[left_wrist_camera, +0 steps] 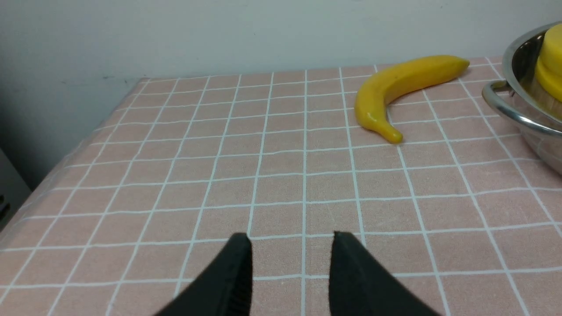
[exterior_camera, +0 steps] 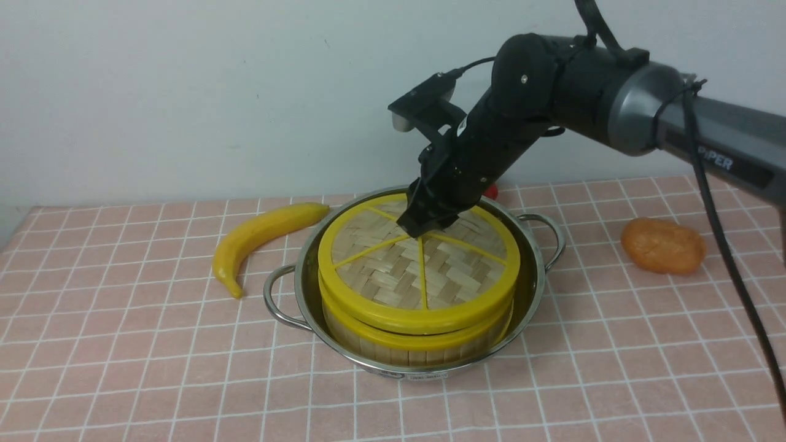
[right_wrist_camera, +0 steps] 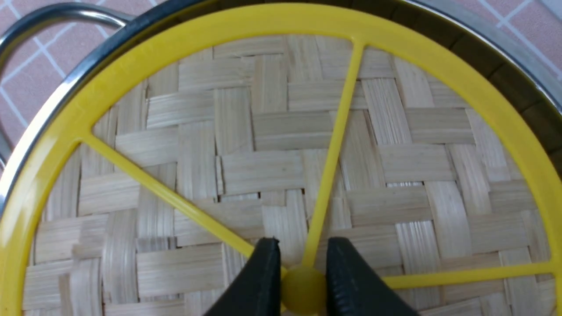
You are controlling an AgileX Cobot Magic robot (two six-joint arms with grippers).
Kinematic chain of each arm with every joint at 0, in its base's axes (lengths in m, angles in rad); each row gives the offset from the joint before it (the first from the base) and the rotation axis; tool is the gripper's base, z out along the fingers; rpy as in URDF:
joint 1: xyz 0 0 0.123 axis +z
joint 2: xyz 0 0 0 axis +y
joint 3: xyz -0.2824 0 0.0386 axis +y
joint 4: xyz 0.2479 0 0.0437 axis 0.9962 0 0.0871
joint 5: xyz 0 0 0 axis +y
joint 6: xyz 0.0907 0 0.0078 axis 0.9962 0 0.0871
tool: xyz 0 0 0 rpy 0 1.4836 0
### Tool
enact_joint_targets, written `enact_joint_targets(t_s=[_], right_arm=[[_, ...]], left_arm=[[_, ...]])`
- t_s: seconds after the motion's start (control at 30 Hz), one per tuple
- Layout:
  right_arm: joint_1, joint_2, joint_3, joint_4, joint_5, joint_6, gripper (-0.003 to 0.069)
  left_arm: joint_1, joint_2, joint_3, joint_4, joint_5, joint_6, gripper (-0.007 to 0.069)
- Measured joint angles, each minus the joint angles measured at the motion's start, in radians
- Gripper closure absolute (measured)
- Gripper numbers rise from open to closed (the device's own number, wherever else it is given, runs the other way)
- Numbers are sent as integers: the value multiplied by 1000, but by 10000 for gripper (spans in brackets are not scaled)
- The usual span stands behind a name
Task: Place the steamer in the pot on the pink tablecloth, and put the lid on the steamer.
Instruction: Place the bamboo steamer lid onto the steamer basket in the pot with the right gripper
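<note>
The steamer sits upright inside the pot, its bamboo wall showing just above the pot's near rim. The lid lies flat on top of it, yellow rim over yellow rim. The pot stands near the middle of the pink tablecloth, with one wire handle to the left and one to the right.

The right gripper reaches down from the far right onto the middle of the lid. In the right wrist view its two black fingers are drawn in to a narrow gap and press against either side of the small yellow knob where the spokes meet.

The left gripper shows only in its own wrist view, above bare cloth well to the left of the pot, fingers spread apart with nothing between them.

A yellow banana lies just left of the pot, curving from far to near. An orange-brown lump rests on the cloth to the right, apart from the pot.
</note>
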State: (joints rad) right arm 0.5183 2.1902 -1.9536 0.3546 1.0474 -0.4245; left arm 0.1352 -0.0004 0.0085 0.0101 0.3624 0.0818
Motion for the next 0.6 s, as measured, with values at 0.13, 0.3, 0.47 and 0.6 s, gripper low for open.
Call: enact_joint_targets(t_s=[0.13,0.3,0.47,0.6], right_arm=[[0,0,0,0,2,4,510],[0,0,0,0,4,20,508],[0,0,0,0,20,38,508],[0,0,-2,0,39,42,508]], left_arm=[[0,0,0,0,0,0,382],[0,0,0,0,0,0,382],[0,0,0,0,0,0,382],[0,0,0,0,0,0,382]])
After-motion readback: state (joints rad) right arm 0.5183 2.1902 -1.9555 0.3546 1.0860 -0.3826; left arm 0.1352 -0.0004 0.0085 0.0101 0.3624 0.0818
